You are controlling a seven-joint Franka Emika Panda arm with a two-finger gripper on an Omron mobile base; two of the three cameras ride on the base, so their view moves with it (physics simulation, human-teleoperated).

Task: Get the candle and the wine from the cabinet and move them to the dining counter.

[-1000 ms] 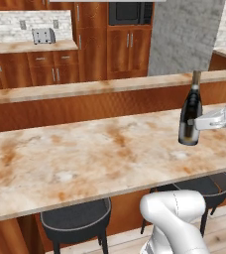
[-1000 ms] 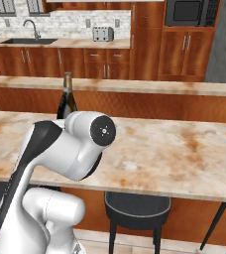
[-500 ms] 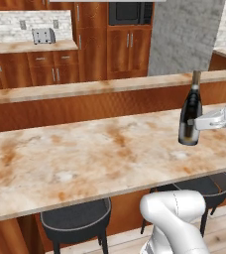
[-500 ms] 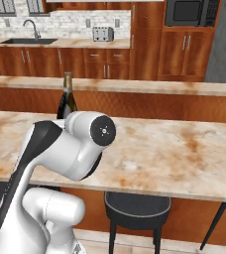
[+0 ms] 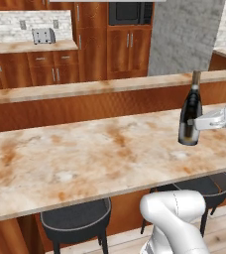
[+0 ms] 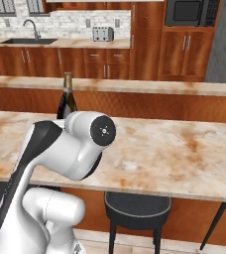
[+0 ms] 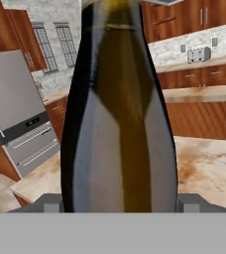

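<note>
Wine upright on dining counter, near its right end by the far edge. Gripper at bottle body, fingers flanking it, pinching the wine.

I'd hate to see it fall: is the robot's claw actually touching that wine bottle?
Touching. In the left base view the gripper clasps the wine, which stands on the dining counter.

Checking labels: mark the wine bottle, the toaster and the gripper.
wine bottle [image 5: 190,119], left base view, on its dark body.
toaster [image 6: 102,33], right base view, on its front.
gripper [image 5: 197,124], left base view, at the bottle.
</note>
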